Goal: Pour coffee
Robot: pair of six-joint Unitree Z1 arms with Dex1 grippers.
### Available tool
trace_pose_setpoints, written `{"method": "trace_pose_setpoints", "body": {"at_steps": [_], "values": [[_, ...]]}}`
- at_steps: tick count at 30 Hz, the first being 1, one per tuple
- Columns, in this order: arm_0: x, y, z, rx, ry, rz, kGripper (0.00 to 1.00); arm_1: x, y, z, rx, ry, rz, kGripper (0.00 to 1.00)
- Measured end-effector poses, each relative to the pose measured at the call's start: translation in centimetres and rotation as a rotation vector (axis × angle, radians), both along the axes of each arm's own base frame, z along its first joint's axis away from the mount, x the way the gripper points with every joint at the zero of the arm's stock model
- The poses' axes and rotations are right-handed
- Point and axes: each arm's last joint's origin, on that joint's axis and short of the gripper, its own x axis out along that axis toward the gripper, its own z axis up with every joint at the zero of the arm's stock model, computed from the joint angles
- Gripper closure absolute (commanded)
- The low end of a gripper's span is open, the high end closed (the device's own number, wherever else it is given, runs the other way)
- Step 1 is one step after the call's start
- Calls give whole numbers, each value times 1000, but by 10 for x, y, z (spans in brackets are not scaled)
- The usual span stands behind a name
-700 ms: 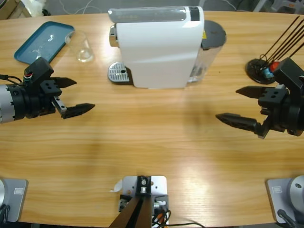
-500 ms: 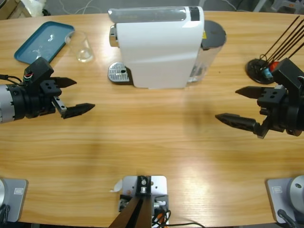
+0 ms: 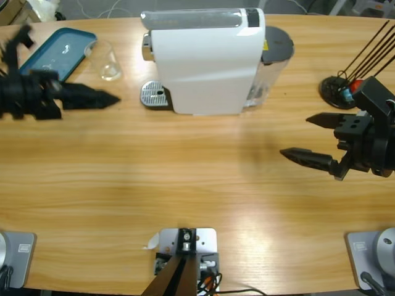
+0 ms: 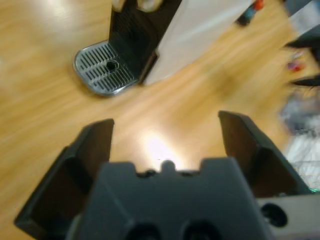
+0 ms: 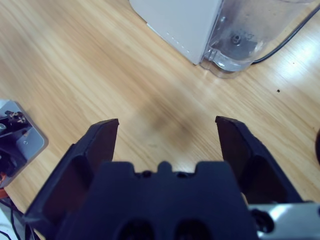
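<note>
Your left pincer [image 3: 92,98] gapes wide and empty near the desk's far-left corner — steer it to the clear glass cup [image 3: 107,61] beside the white coffee machine [image 3: 207,61]. Right pincer [image 3: 308,139] (also wide) waits; no coffee visible.

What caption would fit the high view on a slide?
Both open grippers, left and right, flank the white coffee machine; empty glass waits nearby.

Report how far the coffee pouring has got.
Nothing looks done: the clear glass sits empty beside the blue tray, not on the drip grate of the white machine. Both the left end effector and right end effector are open and empty. Everything remains.
</note>
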Motion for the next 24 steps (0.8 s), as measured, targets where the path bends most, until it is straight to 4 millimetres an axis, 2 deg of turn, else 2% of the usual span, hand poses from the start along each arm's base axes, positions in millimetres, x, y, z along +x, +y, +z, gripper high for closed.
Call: {"method": "trace_pose_setpoints", "body": {"at_steps": [2, 4, 6, 8, 10, 13, 18, 24], "values": [[11, 6, 21, -117, 48, -45, 234, -1, -1, 0, 1, 6, -6, 137], [24, 11, 33, -212, 107, -44, 314, -2, -2, 1, 10, 14, -17, 138], [40, 18, 32, -278, 190, 19, 395, -3, -3, 2, 20, 17, -26, 138], [57, 24, 28, -343, 254, 93, 397, -5, -6, 4, 33, 11, -29, 138], [73, 29, 25, -408, 308, 152, 480, -6, -6, 4, 37, 9, -31, 138], [91, 30, 21, -479, 351, 161, 483, -6, -6, 5, 39, 8, -31, 138], [117, 17, 10, -562, 411, 87, 483, -6, -7, 5, 41, 7, -31, 137], [132, 1, -3, -569, 457, 67, 478, -6, -7, 5, 41, 7, -31, 137]]}}
